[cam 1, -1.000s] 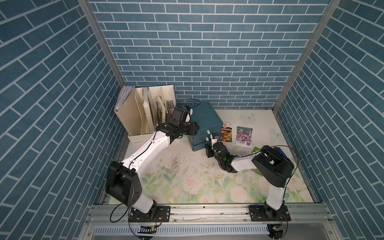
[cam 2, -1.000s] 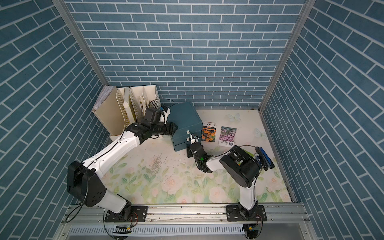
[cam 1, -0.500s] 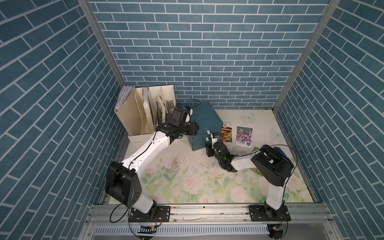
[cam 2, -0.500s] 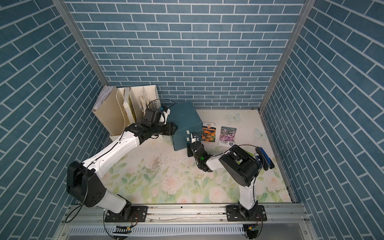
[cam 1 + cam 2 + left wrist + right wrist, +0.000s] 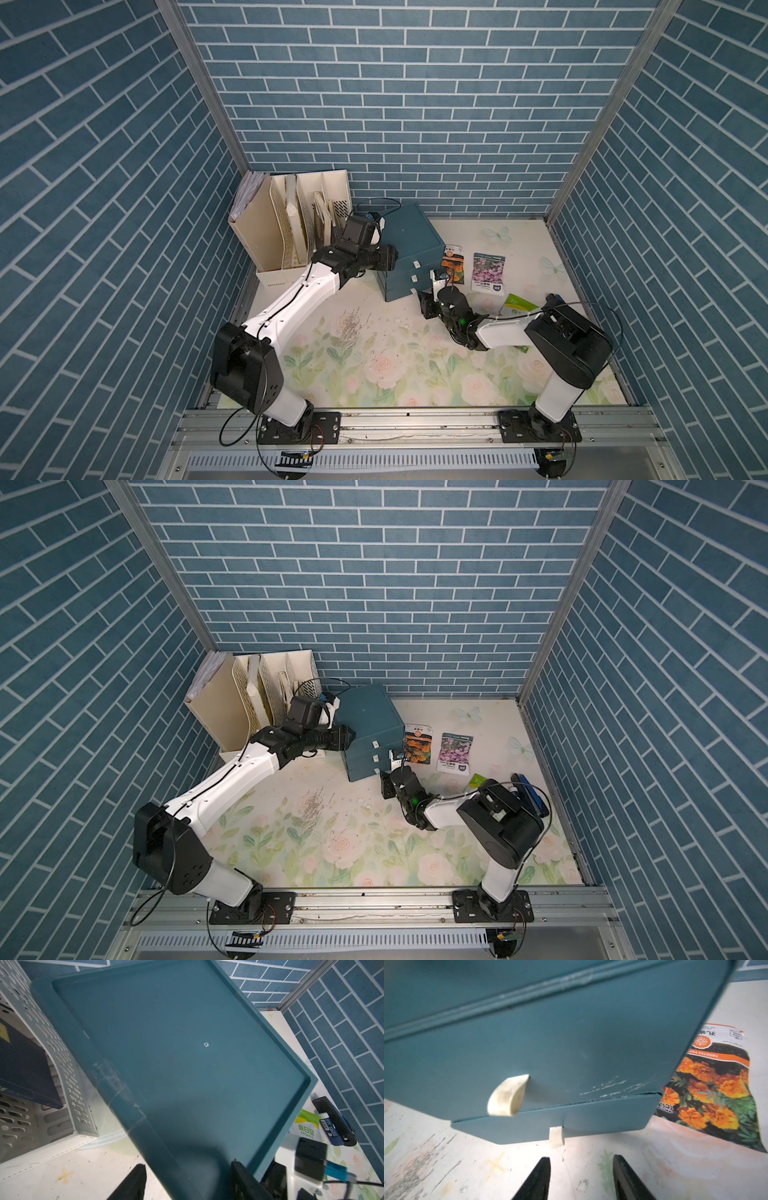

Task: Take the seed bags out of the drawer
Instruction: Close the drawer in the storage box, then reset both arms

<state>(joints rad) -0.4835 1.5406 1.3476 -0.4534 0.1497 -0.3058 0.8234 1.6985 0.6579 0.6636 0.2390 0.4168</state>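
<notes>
Between the teal plastic drawer unit (image 5: 409,239) and the desk's (image 5: 540,245) right edge lay the glossy orange seed bag (image 5: 453,264), purple-pink seed bag (image 5: 488,272) and green-white seed bag (image 5: 519,304), while the right gripper (image 5: 581,1157) gaped empty and the left gripper's (image 5: 187,1164) hold was unclear.

Both top views are bright, with even, diffuse overhead light. The blue brick-pattern walls (image 5: 395,83) bow outward toward the frame edges — wide-angle stretch. Focus is sharp throughout, with faint soft shadows under the arms on the pale floral table mat (image 5: 395,365). Left wrist view is dimmer: the teal plastic drawer cabinet (image 5: 187,1053) fills it, flat and low-contrast, with a dark shadow patch across the end nearest the camera. Right wrist view — cabinet front soft, cream curved drawer handle (image 5: 508,1095) out of focus, mat close by glaring near-white. The orange marigold seed packet (image 5: 716,1095) is fairly crisp; the right gripper (image 5: 581,1157) fingers are blurred black silhouettes.
</notes>
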